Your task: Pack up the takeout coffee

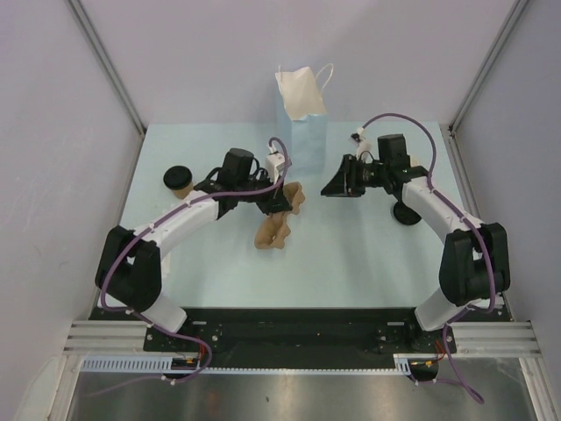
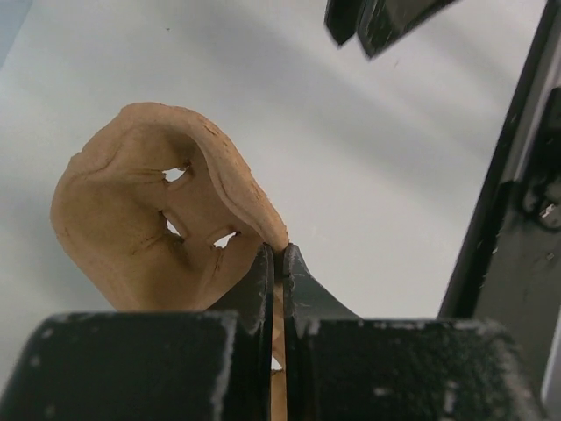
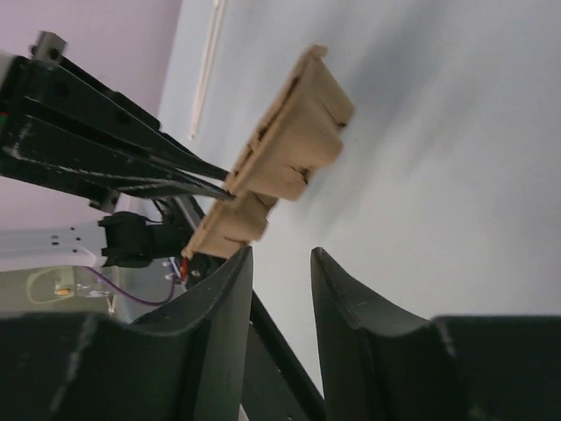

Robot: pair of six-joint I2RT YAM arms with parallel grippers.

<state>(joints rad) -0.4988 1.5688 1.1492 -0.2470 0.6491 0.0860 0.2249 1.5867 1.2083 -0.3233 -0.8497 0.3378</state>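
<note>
The takeout coffee, a tan paper cup with a black lid [image 1: 179, 181], stands at the left of the table, apart from both grippers. My left gripper [image 1: 282, 198] is shut on the rim of the brown moulded-pulp carrier [image 1: 277, 219] and holds it tilted above the table; the left wrist view shows the jaws [image 2: 280, 253] pinching the carrier's edge [image 2: 131, 210]. My right gripper [image 1: 336, 181] is open and empty, just right of the carrier. In the right wrist view the right gripper [image 3: 279, 260] faces the carrier [image 3: 294, 149].
The tall light-blue paper bag with white handles [image 1: 301, 123] stands open at the back centre, just behind both grippers. A dark round object [image 1: 406, 213] lies under the right arm. Grey walls close in the table on the left, right and back.
</note>
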